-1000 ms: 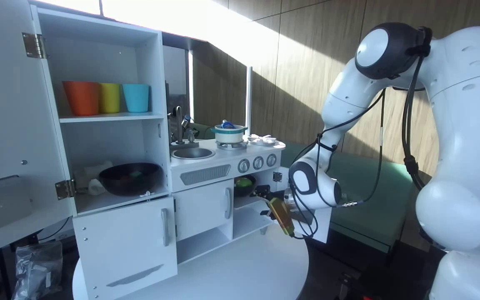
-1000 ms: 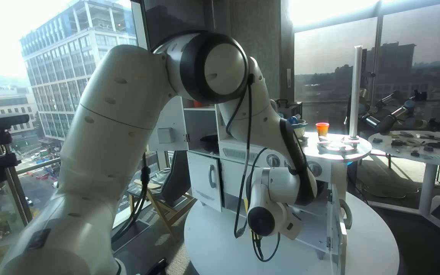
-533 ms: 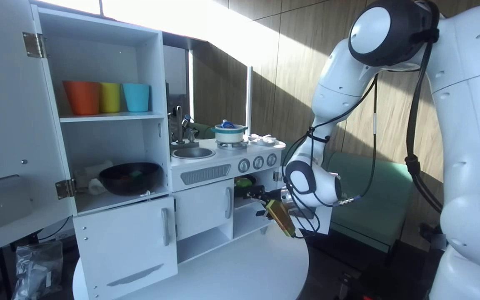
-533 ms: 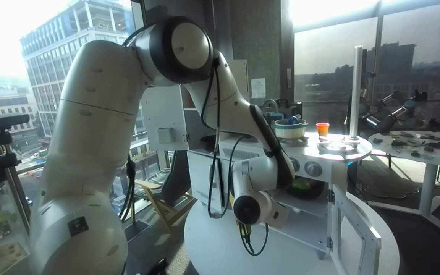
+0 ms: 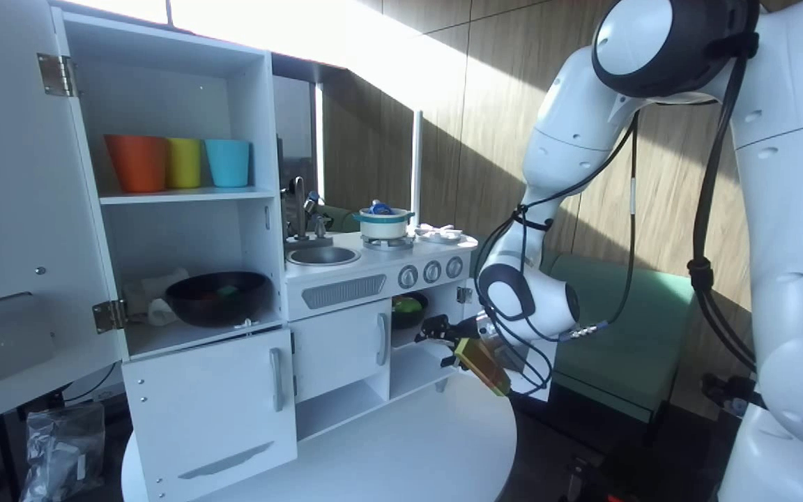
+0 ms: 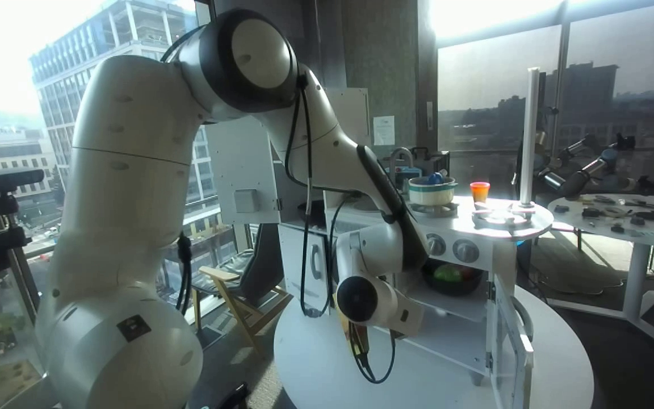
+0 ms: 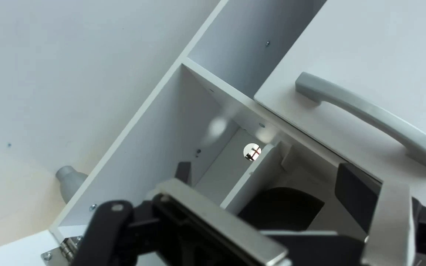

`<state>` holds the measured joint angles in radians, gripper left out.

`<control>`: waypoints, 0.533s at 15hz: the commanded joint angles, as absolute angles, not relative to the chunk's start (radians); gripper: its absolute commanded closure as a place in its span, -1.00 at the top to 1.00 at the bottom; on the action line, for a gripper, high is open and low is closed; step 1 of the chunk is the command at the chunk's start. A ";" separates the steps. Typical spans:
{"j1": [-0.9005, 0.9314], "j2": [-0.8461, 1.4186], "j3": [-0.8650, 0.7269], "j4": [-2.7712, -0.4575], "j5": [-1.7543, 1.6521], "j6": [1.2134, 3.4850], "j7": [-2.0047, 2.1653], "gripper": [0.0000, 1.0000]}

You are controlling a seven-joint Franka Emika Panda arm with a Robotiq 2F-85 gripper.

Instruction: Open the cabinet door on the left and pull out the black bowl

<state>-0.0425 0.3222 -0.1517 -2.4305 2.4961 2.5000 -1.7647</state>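
A black bowl with a green thing in it sits on the upper shelf of the right lower compartment. It also shows in an exterior view and as a dark curved shape in the wrist view. A wider black bowl stands on the lower shelf of the tall left cabinet. Both the tall cabinet's door and the right lower door stand open. My gripper is open and empty in front of the right compartment, apart from the bowl. In the wrist view its fingers stand wide apart.
The shelf edge divides the right compartment. The shut middle door has a grey handle. Orange, yellow and blue cups stand on the tall cabinet's shelf. A pot stands on the stove.
The arm has shifted left in an exterior view, exposing the bowl in the right compartment. The right lower door swung further out, then partly back. The gripper has backed slightly away from the bowl.
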 commanded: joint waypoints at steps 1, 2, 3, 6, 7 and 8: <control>0.028 0.250 -0.181 -2.473 2.483 2.609 -1.860 1.00; 0.049 0.250 -0.181 -2.471 2.483 2.653 -1.904 1.00; 0.067 0.250 -0.181 -2.466 2.496 2.684 -1.949 1.00; 0.108 0.245 -0.197 -2.434 2.503 2.755 -2.084 1.00; 0.118 0.239 -0.205 -2.429 2.504 2.756 -2.134 1.00; 0.141 0.240 -0.212 -2.438 2.556 2.735 -2.220 1.00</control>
